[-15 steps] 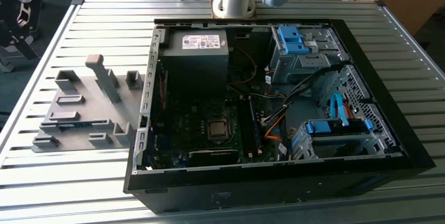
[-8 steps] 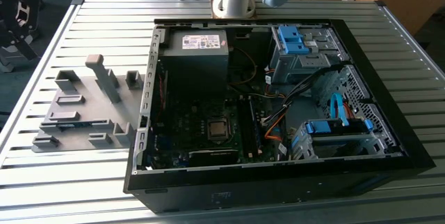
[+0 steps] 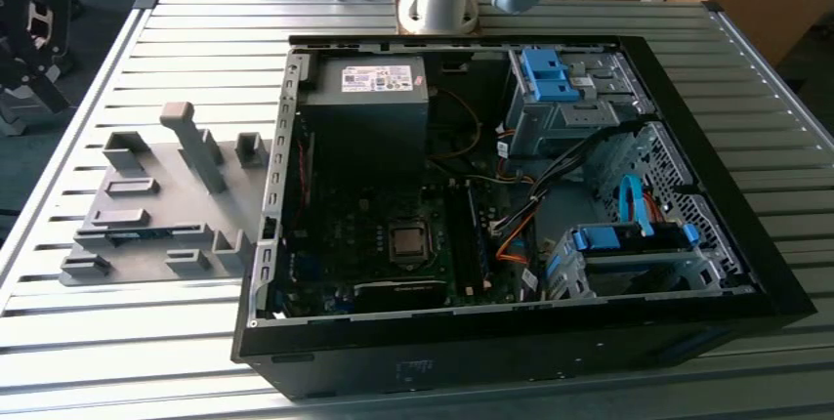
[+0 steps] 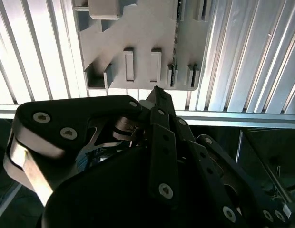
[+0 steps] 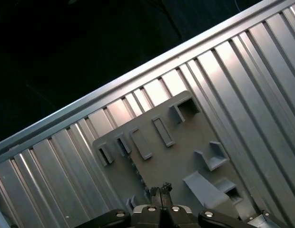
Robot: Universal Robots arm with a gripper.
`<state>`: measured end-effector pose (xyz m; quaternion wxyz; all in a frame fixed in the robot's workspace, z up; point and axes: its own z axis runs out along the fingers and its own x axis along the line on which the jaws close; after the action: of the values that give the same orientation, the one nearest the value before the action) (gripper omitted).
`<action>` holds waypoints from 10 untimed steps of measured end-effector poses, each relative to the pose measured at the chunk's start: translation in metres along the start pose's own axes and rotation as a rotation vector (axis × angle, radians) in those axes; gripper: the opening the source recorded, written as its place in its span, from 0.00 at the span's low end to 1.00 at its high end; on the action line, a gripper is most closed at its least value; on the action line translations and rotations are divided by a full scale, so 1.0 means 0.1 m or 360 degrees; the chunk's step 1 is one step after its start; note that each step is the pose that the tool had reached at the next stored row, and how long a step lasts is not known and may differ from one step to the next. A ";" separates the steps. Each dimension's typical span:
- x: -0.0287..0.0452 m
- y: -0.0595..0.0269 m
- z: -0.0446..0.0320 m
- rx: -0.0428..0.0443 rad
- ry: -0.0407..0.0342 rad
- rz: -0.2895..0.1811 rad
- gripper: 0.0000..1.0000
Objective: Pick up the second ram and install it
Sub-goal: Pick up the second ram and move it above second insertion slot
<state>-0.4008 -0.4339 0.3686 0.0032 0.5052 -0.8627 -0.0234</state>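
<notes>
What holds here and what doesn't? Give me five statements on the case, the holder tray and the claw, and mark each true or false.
1. The computer case lies open on the slatted table. True.
2. The grey holder tray sits inside the case. False: it lies on the table, at the exterior view's left of the case.
3. In both wrist views the claw hangs above the holder tray. True.
4. The claw is wide open. False: it is shut, with nothing in it.
5. The power-supply box stands on the table outside the case. False: it sits inside the case, in the corner near the arm's base.
</notes>
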 end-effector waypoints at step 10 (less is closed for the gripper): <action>0.000 0.000 0.002 -0.0004 0.0009 -0.0205 0.11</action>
<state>-0.4008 -0.4339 0.3684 0.0047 0.5598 -0.8283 -0.0231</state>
